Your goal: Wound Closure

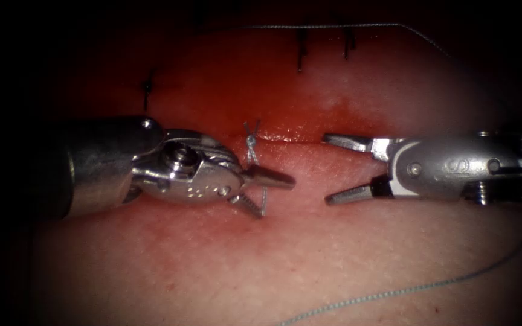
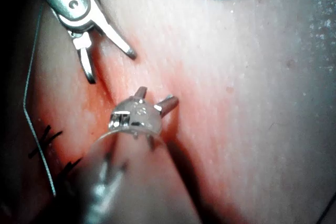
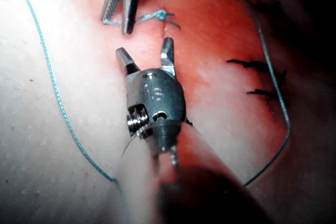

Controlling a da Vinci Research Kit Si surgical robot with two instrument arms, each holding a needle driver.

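Note:
The cut (image 1: 300, 136) runs across the tissue (image 1: 333, 253), wet with red fluid. A tied knot (image 1: 252, 142) with short ends sits on it, also seen as the knot (image 3: 160, 15). From it a thread tail (image 1: 264, 196) drops between the open jaws of my left tool (image 1: 265, 192), which clamp nothing. To the right of the knot, my right tool (image 1: 338, 169) is spread open over the cut and holds nothing. Both show as the left tool (image 2: 155, 98) and right tool (image 3: 145, 54). I see no needle.
Loose thread (image 1: 333, 26) crosses the far tissue, and another length of thread (image 1: 394, 292) curves along the near side. Short dark marks (image 1: 301, 53) line the far edge. The right tool (image 2: 107, 53) also appears beyond the left tool's jaws.

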